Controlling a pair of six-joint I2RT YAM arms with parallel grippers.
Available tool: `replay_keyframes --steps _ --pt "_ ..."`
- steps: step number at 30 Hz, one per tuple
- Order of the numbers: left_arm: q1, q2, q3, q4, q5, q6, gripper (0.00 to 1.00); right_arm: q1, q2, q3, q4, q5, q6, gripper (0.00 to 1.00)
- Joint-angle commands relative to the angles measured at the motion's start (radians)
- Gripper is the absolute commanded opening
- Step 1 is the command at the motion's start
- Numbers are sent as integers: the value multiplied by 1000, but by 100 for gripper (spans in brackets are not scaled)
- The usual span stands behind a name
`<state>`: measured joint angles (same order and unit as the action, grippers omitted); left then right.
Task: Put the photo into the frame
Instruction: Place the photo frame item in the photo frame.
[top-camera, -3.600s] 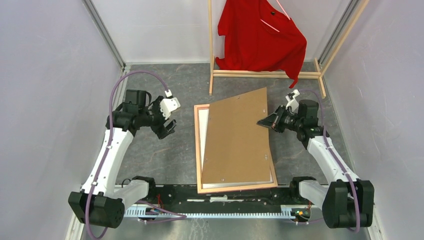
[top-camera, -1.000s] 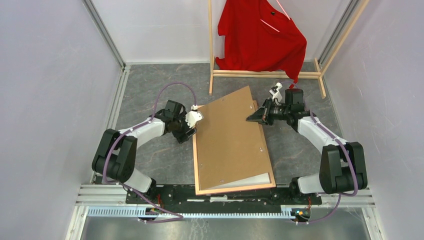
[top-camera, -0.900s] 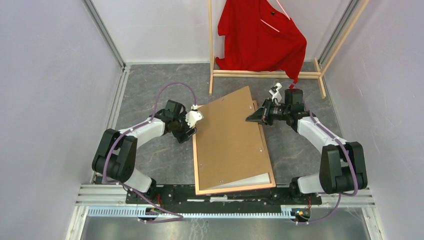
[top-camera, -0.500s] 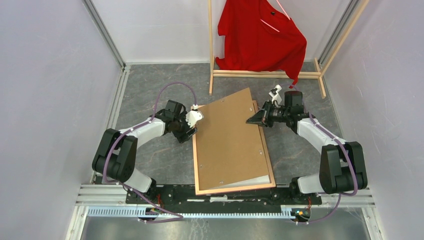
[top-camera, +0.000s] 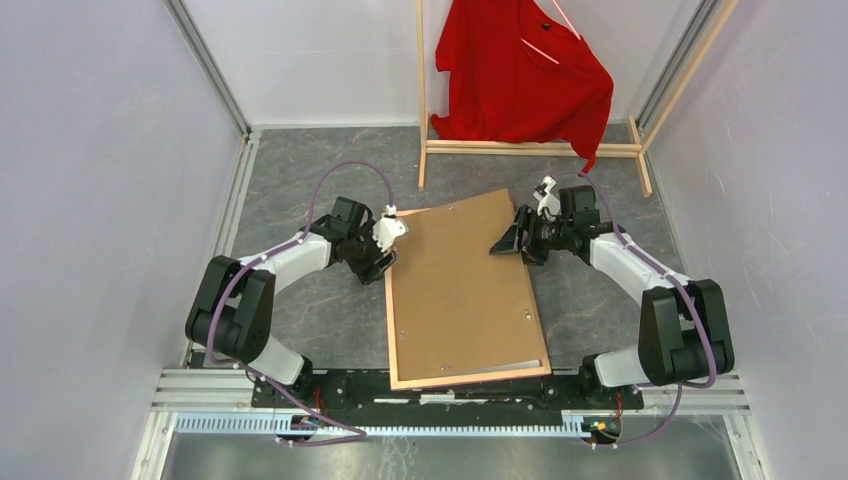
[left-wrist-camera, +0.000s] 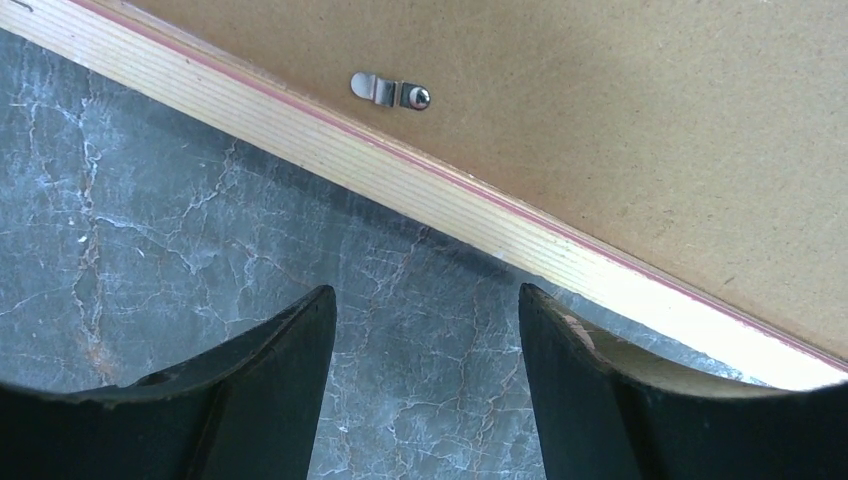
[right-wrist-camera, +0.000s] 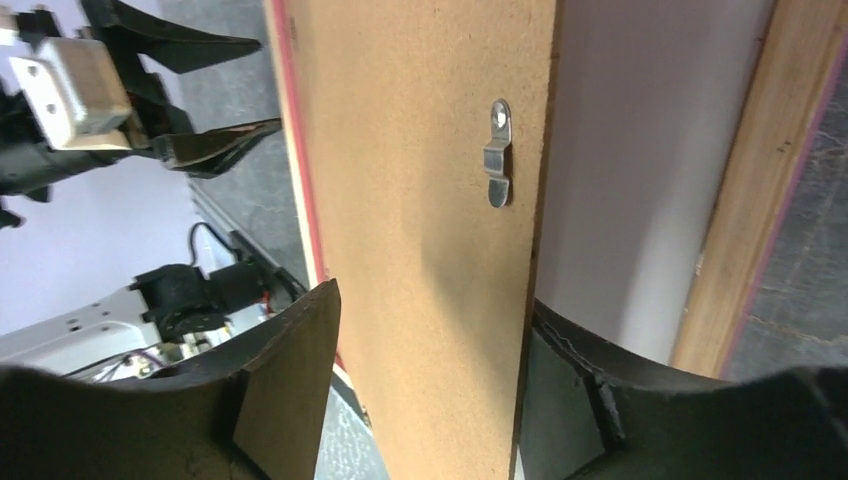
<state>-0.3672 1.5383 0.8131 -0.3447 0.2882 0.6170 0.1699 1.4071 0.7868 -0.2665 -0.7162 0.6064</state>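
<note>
The frame (top-camera: 470, 378) lies by the worktop's (top-camera: 340, 330) near edge, with the photo (right-wrist-camera: 640, 180) inside under the board (top-camera: 465, 285). Right jaws are open astride the board's right edge; left jaws are open beside the frame. Best to nudge the board square, gently.

I saw the frame (top-camera: 470, 378) lying flat and face-down, light wood back up, pink showing along its edges. The photo (right-wrist-camera: 630, 170) lay inside it, white back up, mostly hidden under the board (top-camera: 460, 280).
</note>
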Motion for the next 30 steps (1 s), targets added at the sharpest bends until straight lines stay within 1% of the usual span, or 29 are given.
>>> replay_keyframes --steps 1,2,6,9,11,12,15,25,30 --pt "0 -29 34 -18 21 -31 74 37 14 77 -96 100 -87 66" --pt "1 -31 34 -21 20 -29 74 47 18 95 -122 138 -109 69" --pt "6 -39 32 -27 15 -23 74 127 57 203 -258 294 -190 71" --pt "6 -42 29 -27 15 -25 74 179 78 242 -305 390 -202 72" --pt "6 -43 25 -26 15 -26 74 199 81 249 -321 433 -204 76" --pt "7 -45 22 -28 17 -23 74 207 83 250 -330 450 -204 79" --pt "7 -60 10 -26 16 -9 74 217 77 261 -360 507 -211 98" --pt "14 -62 27 -48 10 -2 74 259 76 330 -444 644 -251 98" --pt "17 -64 34 -66 9 -4 76 272 38 333 -435 680 -251 98"
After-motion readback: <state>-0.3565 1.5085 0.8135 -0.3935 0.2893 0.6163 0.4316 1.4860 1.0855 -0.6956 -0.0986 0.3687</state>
